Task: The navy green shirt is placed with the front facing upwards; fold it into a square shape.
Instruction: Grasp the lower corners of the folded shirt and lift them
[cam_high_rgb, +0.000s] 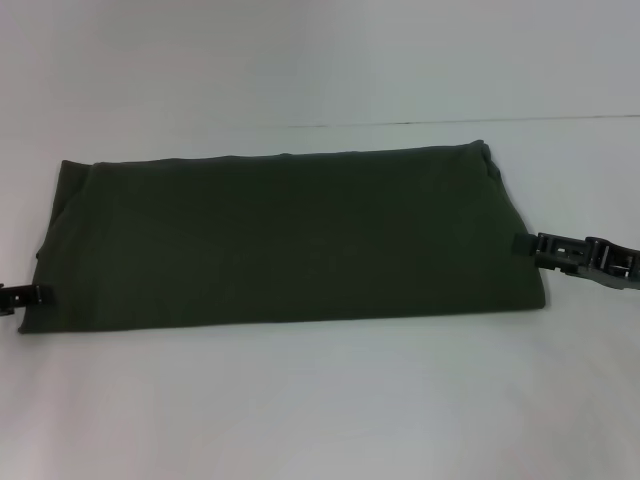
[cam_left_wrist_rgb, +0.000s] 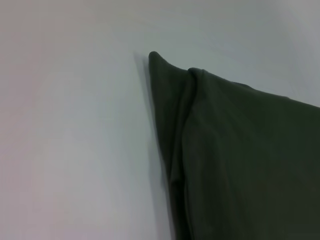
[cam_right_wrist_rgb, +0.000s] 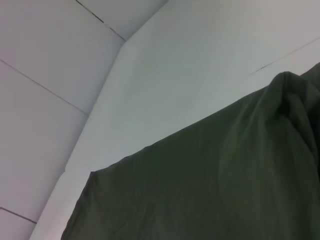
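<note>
The dark green shirt (cam_high_rgb: 285, 240) lies on the white table as a long folded band running left to right, plain side up. Its lettering, collar and label are hidden. My left gripper (cam_high_rgb: 40, 295) sits low at the band's near left corner, touching its edge. My right gripper (cam_high_rgb: 522, 244) sits at the band's right edge, about halfway along it. The left wrist view shows a folded corner of the shirt (cam_left_wrist_rgb: 235, 160) with a doubled edge. The right wrist view shows a shirt edge and a bunched corner (cam_right_wrist_rgb: 210, 180).
The white table (cam_high_rgb: 320, 400) stretches in front of and behind the shirt. A thin seam line (cam_high_rgb: 470, 122) crosses the table behind it. The right wrist view shows white wall panels (cam_right_wrist_rgb: 45, 75) beyond the table.
</note>
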